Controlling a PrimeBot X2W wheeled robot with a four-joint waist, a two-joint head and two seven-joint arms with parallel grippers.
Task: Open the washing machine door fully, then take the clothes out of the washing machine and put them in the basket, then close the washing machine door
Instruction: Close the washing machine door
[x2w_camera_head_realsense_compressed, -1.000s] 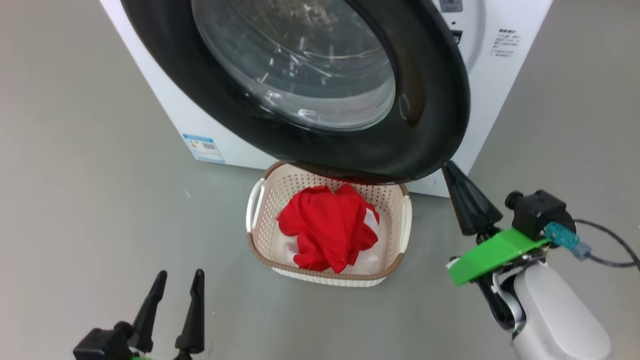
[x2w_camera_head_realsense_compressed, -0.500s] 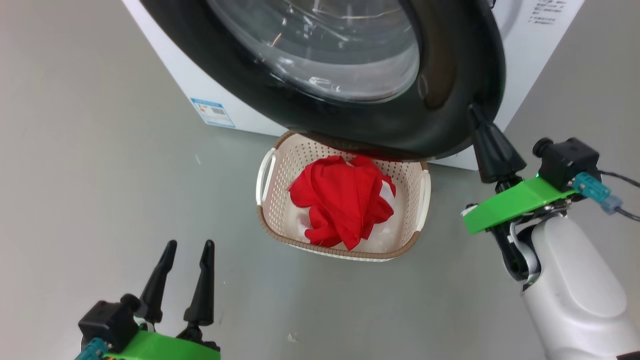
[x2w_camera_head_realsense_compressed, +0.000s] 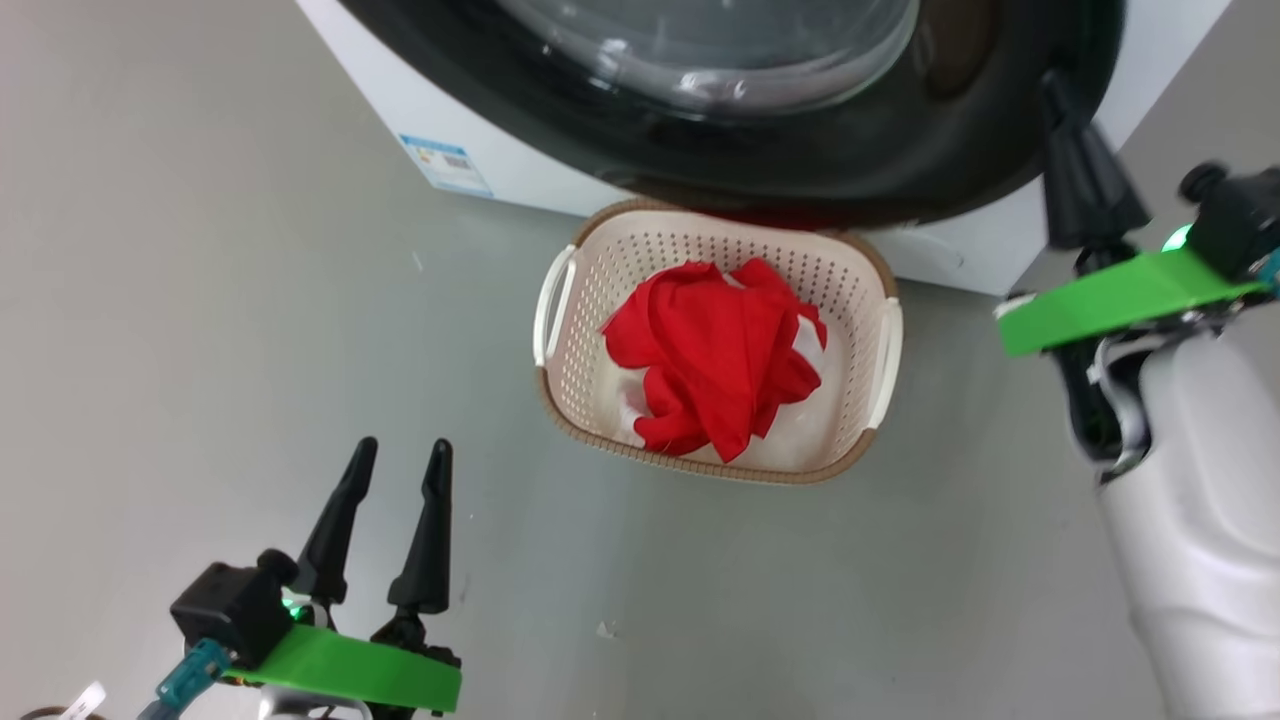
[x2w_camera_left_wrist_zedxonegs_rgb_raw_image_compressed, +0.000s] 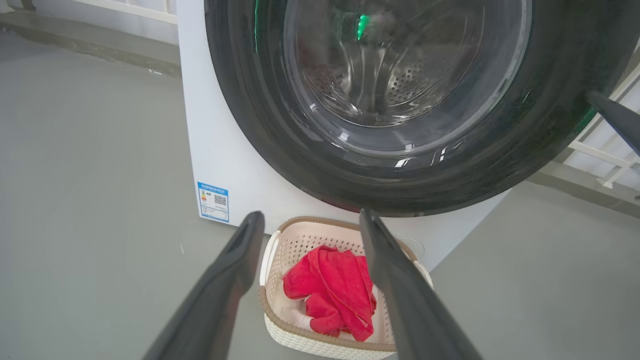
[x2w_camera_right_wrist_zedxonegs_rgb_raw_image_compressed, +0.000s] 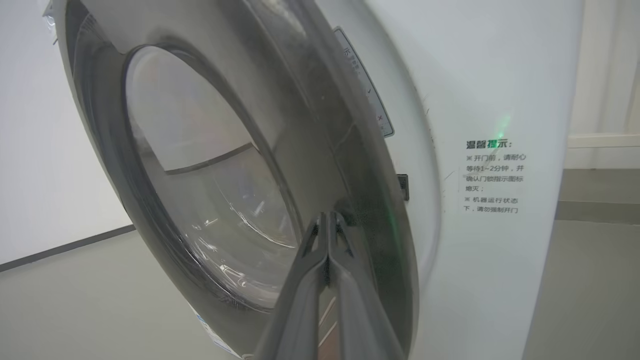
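The washing machine door (x2w_camera_head_realsense_compressed: 820, 160), a black rim around bulging glass, stands over the front of the white washing machine (x2w_camera_head_realsense_compressed: 520, 170). In the right wrist view the door (x2w_camera_right_wrist_zedxonegs_rgb_raw_image_compressed: 200, 175) is a narrow gap off the machine's front (x2w_camera_right_wrist_zedxonegs_rgb_raw_image_compressed: 475, 100). My right gripper (x2w_camera_head_realsense_compressed: 1052, 85) is shut and empty, its tips against the door's rim (x2w_camera_right_wrist_zedxonegs_rgb_raw_image_compressed: 327, 216). The cream basket (x2w_camera_head_realsense_compressed: 590, 300) sits on the floor below the door and holds the red clothes (x2w_camera_head_realsense_compressed: 720, 350). My left gripper (x2w_camera_head_realsense_compressed: 402, 447) hangs open and empty, nearer me and to the left of the basket (x2w_camera_left_wrist_zedxonegs_rgb_raw_image_compressed: 280, 310) and clothes (x2w_camera_left_wrist_zedxonegs_rgb_raw_image_compressed: 330, 285).
Bare grey floor (x2w_camera_head_realsense_compressed: 200, 300) lies all around the basket. A blue label (x2w_camera_head_realsense_compressed: 445, 165) is stuck low on the machine's front. Grey printed text (x2w_camera_right_wrist_zedxonegs_rgb_raw_image_compressed: 492, 175) marks the panel beside the door. The other arm's dark finger (x2w_camera_left_wrist_zedxonegs_rgb_raw_image_compressed: 615, 117) shows at the door's right rim.
The whole head view has shifted, so the camera moved. My right gripper has stayed shut at the door's rim as the door swung closer to the machine. The left gripper stays open.
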